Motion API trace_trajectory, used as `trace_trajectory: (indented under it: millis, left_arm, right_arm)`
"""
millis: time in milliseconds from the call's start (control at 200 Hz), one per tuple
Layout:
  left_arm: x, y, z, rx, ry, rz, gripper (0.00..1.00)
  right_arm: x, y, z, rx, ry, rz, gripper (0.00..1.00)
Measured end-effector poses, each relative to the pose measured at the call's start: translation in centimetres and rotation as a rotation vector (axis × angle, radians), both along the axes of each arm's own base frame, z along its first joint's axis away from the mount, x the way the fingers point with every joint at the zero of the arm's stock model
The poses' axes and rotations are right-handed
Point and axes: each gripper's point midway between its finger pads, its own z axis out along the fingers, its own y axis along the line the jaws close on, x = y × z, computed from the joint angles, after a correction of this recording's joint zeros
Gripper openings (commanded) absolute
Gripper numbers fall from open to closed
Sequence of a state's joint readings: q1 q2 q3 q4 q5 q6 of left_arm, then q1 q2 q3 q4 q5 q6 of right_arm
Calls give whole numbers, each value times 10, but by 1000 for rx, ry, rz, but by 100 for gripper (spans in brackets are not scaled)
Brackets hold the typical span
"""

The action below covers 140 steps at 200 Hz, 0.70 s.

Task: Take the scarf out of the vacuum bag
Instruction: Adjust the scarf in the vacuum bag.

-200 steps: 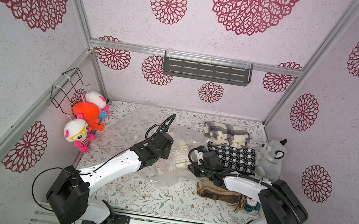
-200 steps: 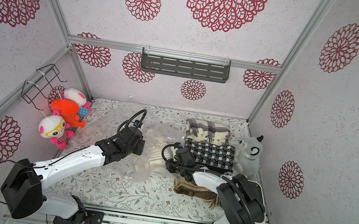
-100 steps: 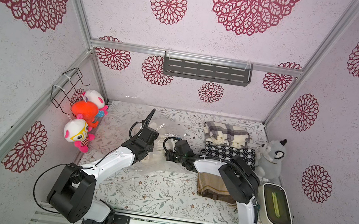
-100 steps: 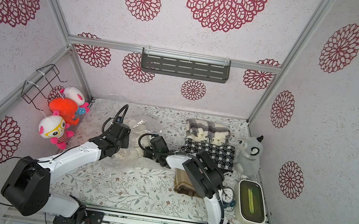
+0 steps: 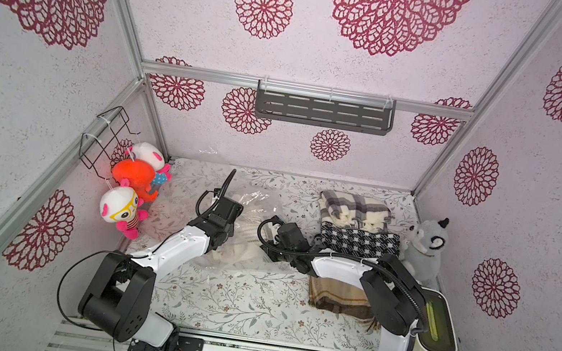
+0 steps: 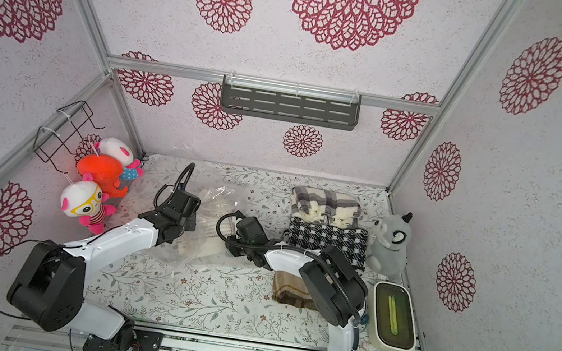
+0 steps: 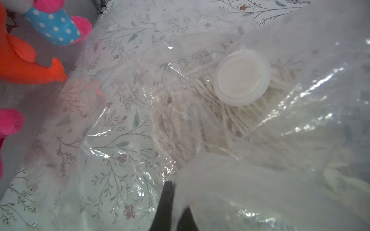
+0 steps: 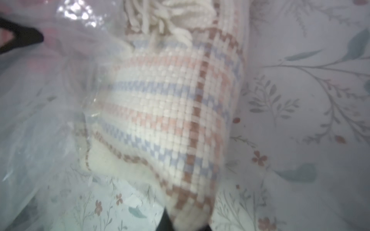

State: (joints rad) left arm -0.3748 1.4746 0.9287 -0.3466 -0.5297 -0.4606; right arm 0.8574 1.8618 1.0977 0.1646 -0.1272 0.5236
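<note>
Bench (image 5: 233, 305), covered in a pale cloth printed with leafy sprigs, carries everything in the working area.

Large clear crinkly plastic vacuum bag (image 5: 260, 200) lies across the middle of the bench between the two arms, its slack film bunched into folds; it shows in both top views (image 6: 220, 193).

Cream woven scarf with pink, blue and brown checked bands and a cream fringe (image 8: 170, 112) sits in the near half of the bag (image 5: 241, 253). Most of it is under the plastic, with one folded end turned toward the right arm. It is judged not yet out.

Left pincer (image 7: 176, 210) is clenched on a fold of the bag's film, apparently to anchor the bag so that a pull on the cloth does not drag the plastic along.

Right pincer (image 8: 186, 222) is clenched on the scarf's lower corner, opposite the left arm, which suits drawing the cloth out toward the right. Whether a layer of film lies between pads and cloth cannot be told in the blurred wrist view.

Small round white valve cap (image 7: 241, 77) sits on the bag's upper face, directly above the fringe.
</note>
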Motion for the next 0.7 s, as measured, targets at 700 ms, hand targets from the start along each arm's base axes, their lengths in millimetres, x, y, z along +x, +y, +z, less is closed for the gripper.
trace_trajectory:
  millis: [700]
  left_arm:
    - [-27, -41, 25, 59, -88, -134, 0]
  right_arm:
    - [34, -24, 29, -12, -6, -23, 0]
